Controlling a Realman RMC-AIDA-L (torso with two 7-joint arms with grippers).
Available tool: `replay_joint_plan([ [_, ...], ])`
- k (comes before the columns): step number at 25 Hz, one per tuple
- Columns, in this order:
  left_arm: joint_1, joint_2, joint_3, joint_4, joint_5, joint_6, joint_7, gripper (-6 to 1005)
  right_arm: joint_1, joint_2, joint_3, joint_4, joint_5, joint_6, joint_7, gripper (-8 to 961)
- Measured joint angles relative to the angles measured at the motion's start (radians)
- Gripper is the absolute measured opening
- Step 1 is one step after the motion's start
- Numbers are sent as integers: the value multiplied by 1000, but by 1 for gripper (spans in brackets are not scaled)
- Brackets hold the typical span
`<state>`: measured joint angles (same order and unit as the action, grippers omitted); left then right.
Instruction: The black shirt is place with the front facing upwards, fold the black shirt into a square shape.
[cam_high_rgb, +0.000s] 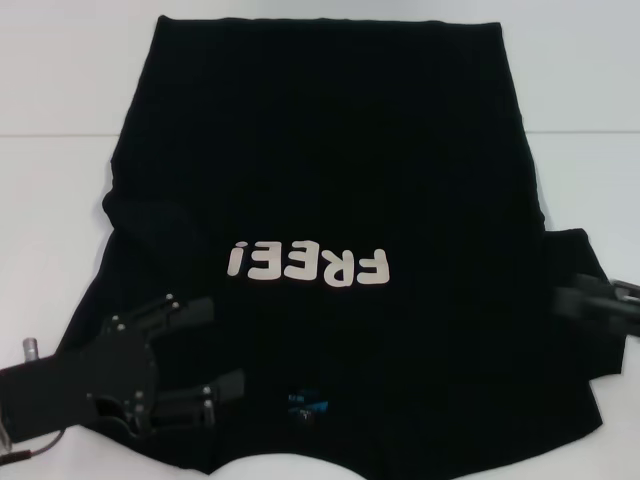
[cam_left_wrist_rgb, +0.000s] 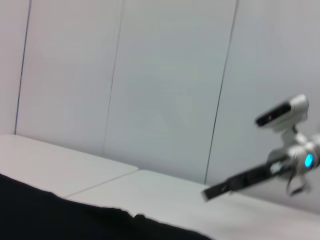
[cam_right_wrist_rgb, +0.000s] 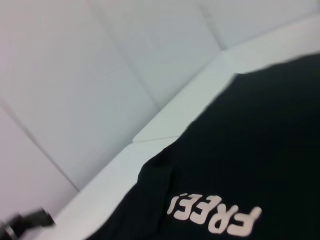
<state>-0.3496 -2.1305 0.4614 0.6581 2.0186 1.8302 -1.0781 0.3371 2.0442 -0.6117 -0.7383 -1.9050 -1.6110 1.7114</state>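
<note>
The black shirt (cam_high_rgb: 330, 170) lies spread on the white table (cam_high_rgb: 60, 190), front up. Its off-white "FREE!" lettering (cam_high_rgb: 308, 265) reads upside down, and the small blue neck tag (cam_high_rgb: 306, 405) is at the near edge. My left gripper (cam_high_rgb: 214, 348) is open over the shirt's near left part, beside the collar, with nothing between its fingers. My right gripper (cam_high_rgb: 578, 298) reaches in from the right edge over the right sleeve. It also shows far off in the left wrist view as the right gripper (cam_left_wrist_rgb: 235, 184). The right wrist view shows the lettering (cam_right_wrist_rgb: 215, 215).
A seam (cam_high_rgb: 50, 135) runs across the white table behind the shirt's middle. Bare table (cam_left_wrist_rgb: 165, 190) shows on both sides of the shirt and beyond its far hem. Pale wall panels (cam_left_wrist_rgb: 160, 75) stand behind the table.
</note>
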Motion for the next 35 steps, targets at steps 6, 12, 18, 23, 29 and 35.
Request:
replay_joint_plan([
  [6, 4, -3, 9, 2, 3, -26, 19, 863, -76, -54, 137, -190, -96, -98, 425, 790],
  [12, 0, -4, 10, 0, 3, -40, 19, 944, -7, -98, 277, -223, -428, -91, 633, 790],
  [18, 9, -11, 9, -1, 3, -46, 28, 944, 52, -108, 291, -203, -557, -50, 708, 791],
  [23, 9, -13, 8, -13, 3, -60, 28, 944, 150, -114, 275, -195, -666, -47, 769, 790],
  [29, 5, -7, 8, -27, 3, -89, 27, 943, 217, -110, 233, -181, -728, -13, 808, 790],
  [35, -6, -6, 11, -28, 3, -100, 24, 943, 248, -114, 195, -120, -730, 29, 816, 791],
])
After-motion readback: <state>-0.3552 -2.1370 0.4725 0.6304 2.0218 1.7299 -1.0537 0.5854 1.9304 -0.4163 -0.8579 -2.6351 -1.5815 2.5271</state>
